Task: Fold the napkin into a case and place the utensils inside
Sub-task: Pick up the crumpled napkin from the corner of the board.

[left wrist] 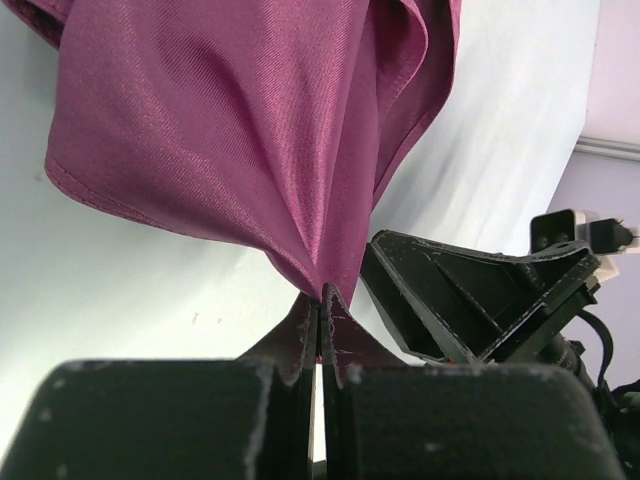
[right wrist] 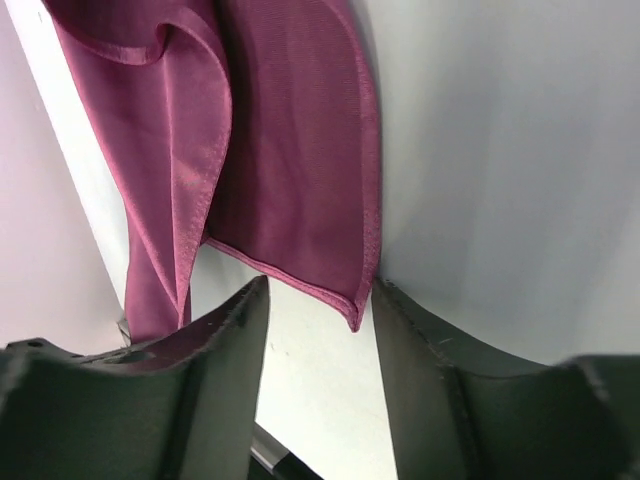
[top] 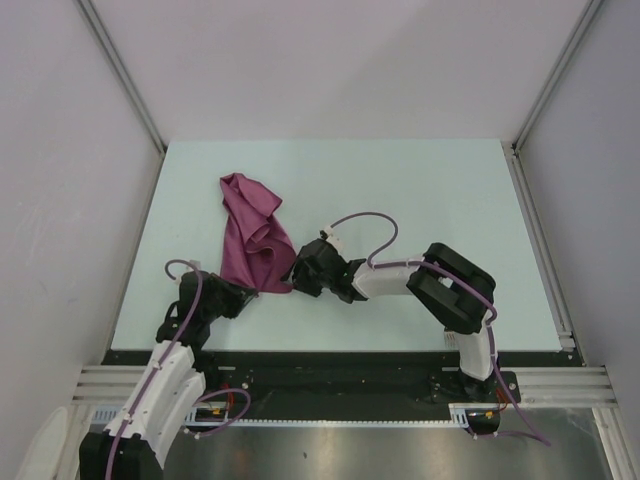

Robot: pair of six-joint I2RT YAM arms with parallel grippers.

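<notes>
– Plum-magenta cloth, all in a heap: is that the napkin? Where does it lie?

– It is. It lies bunched and creased on the left half of the pale table. It runs from a lump at the far end down to a broad edge at the near end, just in front of the two arms. No flat pocket shows anywhere, so I judge the case is not yet begun.

– And the left gripper?

– Pressed together on a pinch of that near edge. In the left wrist view the cloth fans away from the one nip in long pleats. My guess is that it serves as an anchor, so the rest can be drawn out flat against it.

– The right gripper?

– Spread, just to the right of that nip. A hemmed corner of the napkin hangs in the gap between its fingers. It is clear of the left one, and so near the right one that I cannot tell whether it brushes it. The gripper seems placed to take a second corner, since two corners held apart would let the arms open the square.

– What could spoil that?

– Only the very tip of the corner sits inside the gap, and the cloth is thin and slippery-looking. A grip there might catch just the hem, or miss.

– The utensils?

– Only the tines of a fork show, at the near right of the table by the right arm, so I cannot say where the rest are.
</notes>
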